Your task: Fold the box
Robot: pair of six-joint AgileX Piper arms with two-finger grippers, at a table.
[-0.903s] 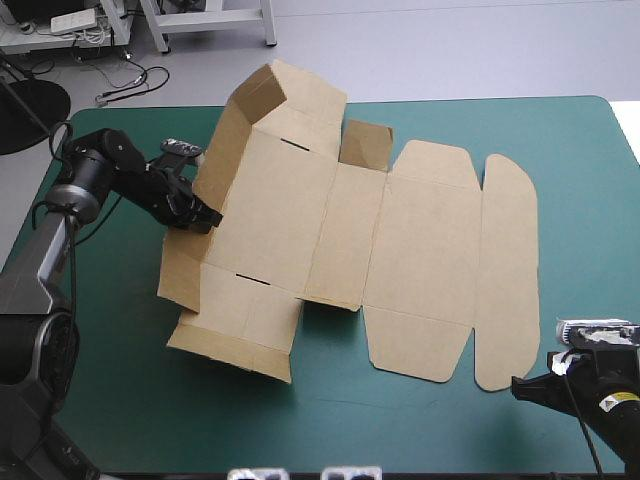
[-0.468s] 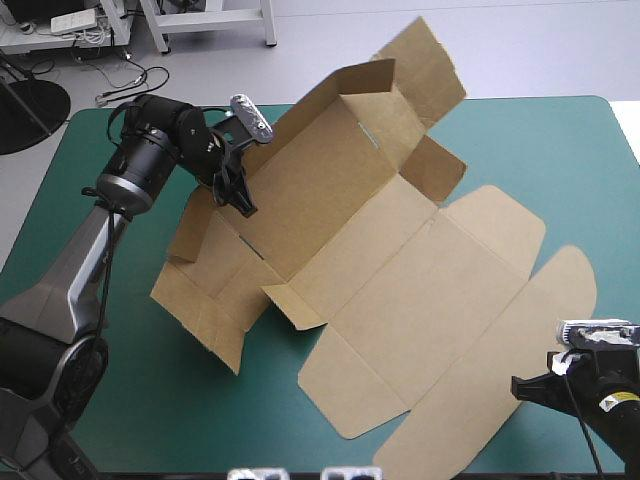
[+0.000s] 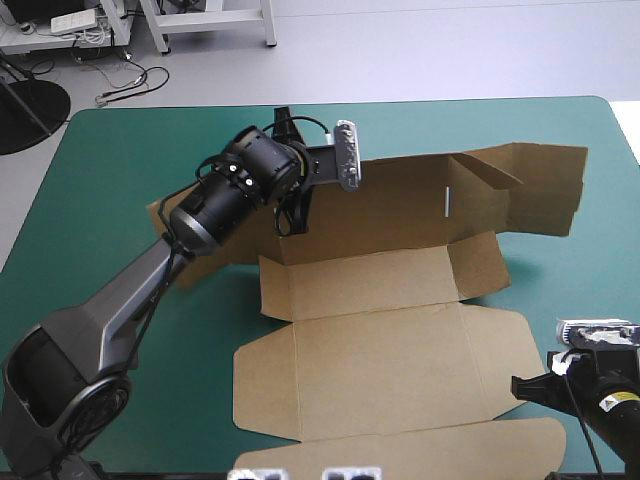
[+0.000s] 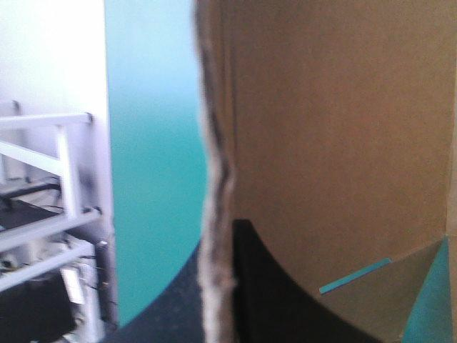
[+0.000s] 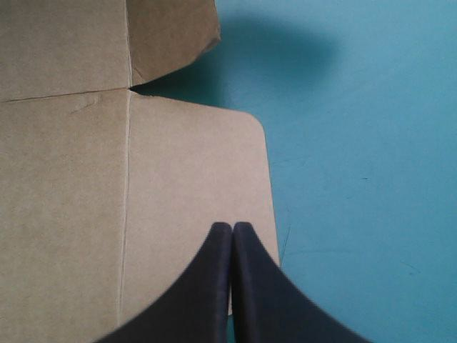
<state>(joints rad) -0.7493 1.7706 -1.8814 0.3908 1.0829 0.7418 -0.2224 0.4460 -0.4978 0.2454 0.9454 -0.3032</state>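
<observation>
Pinching the brown box (image 3: pixel 400 350) mid-table (image 3: pixel 560 160) by its raised wall at 11 o'clock, left gripper (image 4: pixel 223 250) is clamped on board; right gripper (image 5: pixel 232 230), fingers together, over the 4 o'clock flap corner.

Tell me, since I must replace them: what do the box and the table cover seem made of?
The box: brown board, matte, likely corrugated cardboard; its cut edge looks rough and fibrous in the left wrist view, its folds crease sharply. The cover: teal-green, smooth, dull, perhaps rubber or vinyl; unclear.
</observation>
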